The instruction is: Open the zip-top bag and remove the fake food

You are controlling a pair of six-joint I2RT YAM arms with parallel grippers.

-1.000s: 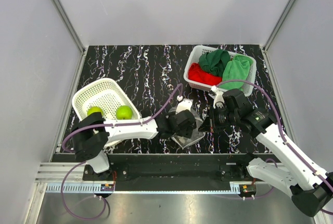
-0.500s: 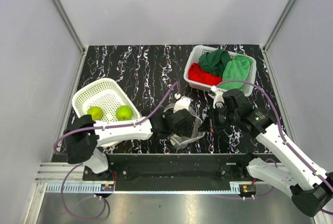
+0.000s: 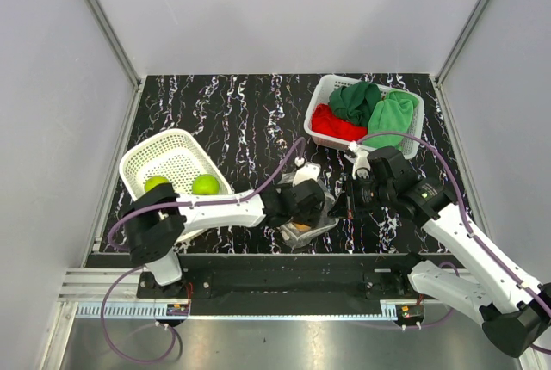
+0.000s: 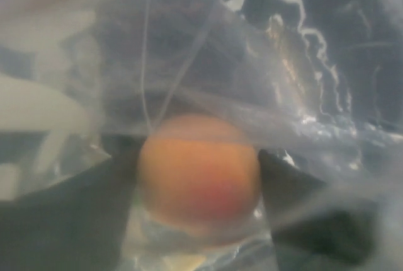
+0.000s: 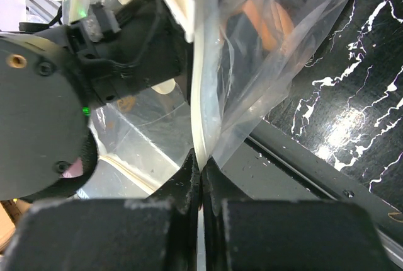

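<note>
Zip-top bag (image 3: 317, 225) of clear, crinkled soft plastic lies near the front edge of the tabletop (image 3: 224, 112), between the two arms. Inside it sits the peach (image 4: 198, 173), a smooth round orange-pink fruit. The left hand (image 3: 301, 212) reaches into the bag's mouth. In the left wrist view its dark fingers (image 4: 69, 220) press against either side of the peach, grasping it, with the bag's film draped hazily over them. The right hand (image 5: 201, 171) is clenched on the bag's thick whitish edge strip, the jaws pinched flat together on it, and the plastic rises from there in glossy folds.

At the left stands a white perforated basket (image 3: 164, 140), tilted, holding two shiny green apples (image 3: 205, 185) side by side at its near end; the arm partly covers one. At the back right a second white basket (image 3: 320, 95) holds soft crumpled cloths: a red cloth (image 3: 336, 125), a dark green cloth (image 3: 357, 101) and a lighter green cloth (image 3: 392, 116). The tabletop is black with white marble veins.
</note>
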